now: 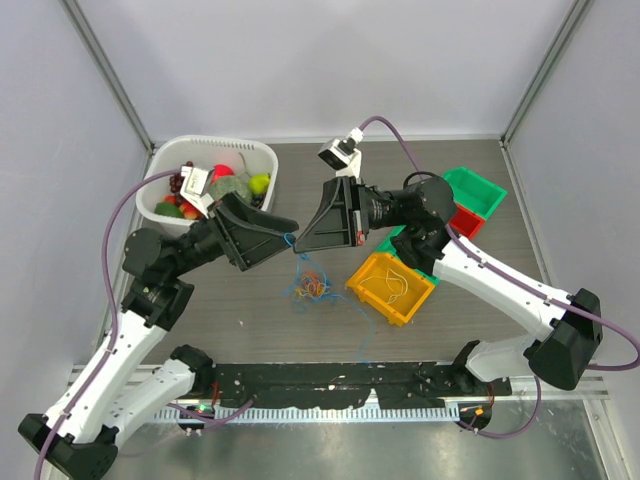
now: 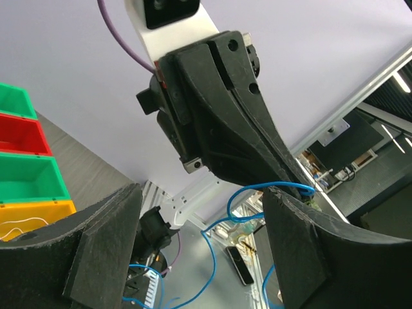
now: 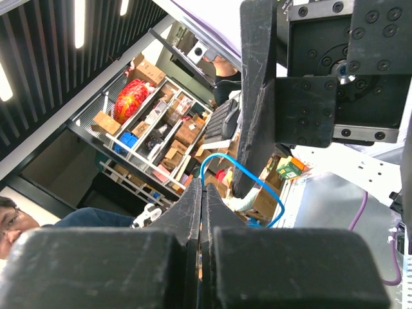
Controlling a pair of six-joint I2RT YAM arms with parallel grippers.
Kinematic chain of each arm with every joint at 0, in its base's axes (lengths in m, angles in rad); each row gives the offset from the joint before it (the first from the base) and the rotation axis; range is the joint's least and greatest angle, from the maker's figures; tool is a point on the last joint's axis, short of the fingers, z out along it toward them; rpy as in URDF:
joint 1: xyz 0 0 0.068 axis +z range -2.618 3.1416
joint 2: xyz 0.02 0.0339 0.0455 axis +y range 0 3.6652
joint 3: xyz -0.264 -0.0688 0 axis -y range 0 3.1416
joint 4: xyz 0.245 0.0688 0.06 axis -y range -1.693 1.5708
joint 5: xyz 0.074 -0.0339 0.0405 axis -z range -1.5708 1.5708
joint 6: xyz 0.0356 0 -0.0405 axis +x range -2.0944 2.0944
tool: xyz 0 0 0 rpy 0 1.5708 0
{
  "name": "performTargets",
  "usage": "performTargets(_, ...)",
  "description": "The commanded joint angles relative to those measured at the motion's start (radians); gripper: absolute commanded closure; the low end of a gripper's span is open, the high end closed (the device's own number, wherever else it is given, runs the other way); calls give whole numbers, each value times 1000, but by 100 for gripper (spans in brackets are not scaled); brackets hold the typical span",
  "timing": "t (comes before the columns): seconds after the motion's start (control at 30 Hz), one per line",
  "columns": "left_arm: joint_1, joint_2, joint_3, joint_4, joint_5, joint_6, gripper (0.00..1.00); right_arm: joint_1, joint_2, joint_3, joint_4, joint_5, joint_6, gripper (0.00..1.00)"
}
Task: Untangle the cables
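A tangle of thin cables (image 1: 313, 288), blue, orange and red, lies on the table between the two arms. One blue cable (image 1: 297, 262) rises from it to my right gripper (image 1: 298, 243), whose jaws are shut on it above the table. In the right wrist view the blue cable (image 3: 258, 177) loops out of the shut gripper (image 3: 203, 187). My left gripper (image 1: 284, 236) faces it tip to tip. Its fingers (image 2: 103, 251) stand wide apart around the hanging blue cable (image 2: 279, 185), not touching it. A white cable (image 1: 397, 283) lies in the yellow bin (image 1: 375, 305).
Behind the yellow bin stand green bins (image 1: 478, 186) and a red bin (image 1: 466, 220). A white basket (image 1: 160, 165) of toy fruit sits at the back left. The black rail (image 1: 330, 380) with the arm bases runs along the near edge.
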State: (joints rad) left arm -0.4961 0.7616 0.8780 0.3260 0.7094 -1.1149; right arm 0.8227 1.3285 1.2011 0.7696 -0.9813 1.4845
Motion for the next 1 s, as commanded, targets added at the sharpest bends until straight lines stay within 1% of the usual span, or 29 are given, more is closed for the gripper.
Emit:
performTargets(0.0,-12,-13,30,50,44,27,22,-5,-22,17,-3,38,-39,99)
performTargets(0.07,-10,-30,12,45,44,33,26,-16,-26,12,-7,55,-43,99)
performTargets(0.13,-10,-47,-2,32,41,36,28,-26,-31,9,-7,69,-43,99)
performTargets(0.2,-10,-53,-1,2,33,50,27,-30,-23,12,-9,70,-41,99)
performTargets(0.23,-10,-51,6,-4,32,58,24,-28,-20,17,-10,69,-43,99)
performTargets(0.33,-10,-19,29,-5,15,72,21,-30,-11,17,5,58,-23,99)
performTargets(0.43,-12,19,64,-28,-2,92,20,-30,-3,21,17,53,-15,99)
performTargets(0.7,-42,80,98,-56,-36,139,21,-28,-3,31,23,70,-10,99)
performTargets(0.83,-65,104,113,-84,-45,181,24,-28,0,31,49,79,8,99)
performTargets(0.97,-65,70,79,-56,-42,184,36,-28,1,34,92,90,39,99)
